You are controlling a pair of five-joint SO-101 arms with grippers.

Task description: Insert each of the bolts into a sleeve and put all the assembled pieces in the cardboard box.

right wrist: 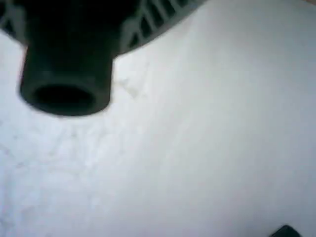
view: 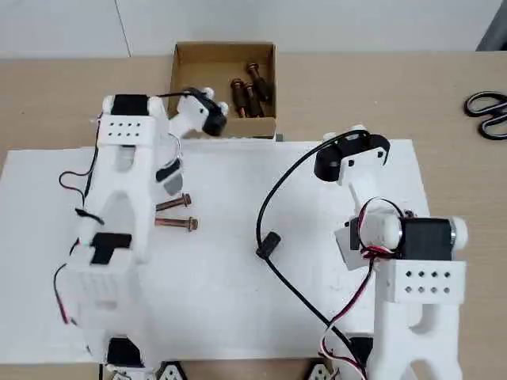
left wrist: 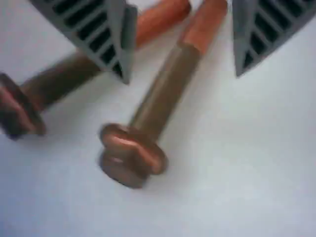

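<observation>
1. The left gripper (left wrist: 182, 74), spread, straddles one bolt (left wrist: 163, 98), centre-left in the high view.
2. The right gripper (right wrist: 79, 15) pinches a black sleeve (right wrist: 64, 74).
3. The cardboard box (view: 184, 55) sits top centre.

High view — fixed overhead, looking down on the counter (view: 47, 95), arm bases (view: 119, 352) nearest, cardboard box (view: 198, 71) at the far side. Left wrist view — very close above the white sheet (left wrist: 237, 163), looking down on two bolts (left wrist: 163, 91) that the high view also shows. Right wrist view: equally close, facing the same white sheet.
</observation>
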